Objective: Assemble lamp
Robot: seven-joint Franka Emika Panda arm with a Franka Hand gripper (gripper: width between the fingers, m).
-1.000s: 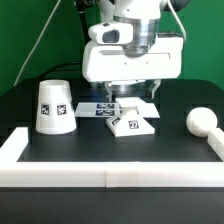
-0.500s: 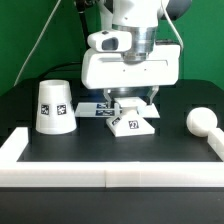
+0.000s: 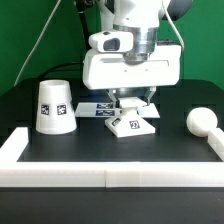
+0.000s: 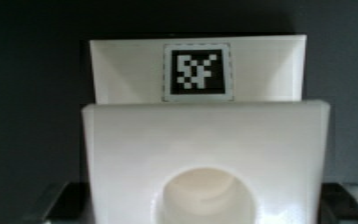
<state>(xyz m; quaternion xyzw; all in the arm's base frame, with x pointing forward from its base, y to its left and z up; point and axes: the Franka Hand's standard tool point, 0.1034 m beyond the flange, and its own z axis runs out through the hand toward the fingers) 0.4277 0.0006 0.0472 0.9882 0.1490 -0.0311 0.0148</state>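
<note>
Straddling the base (image 3: 133, 125), the claw (image 3: 133, 101) seems to pinch its two sides from directly above.

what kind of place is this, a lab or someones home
Most likely a robotics lab bench, not a home: a robot arm works over a black table edged by a white rail, with a green backdrop and square tags on the marker board and the shade.
</note>
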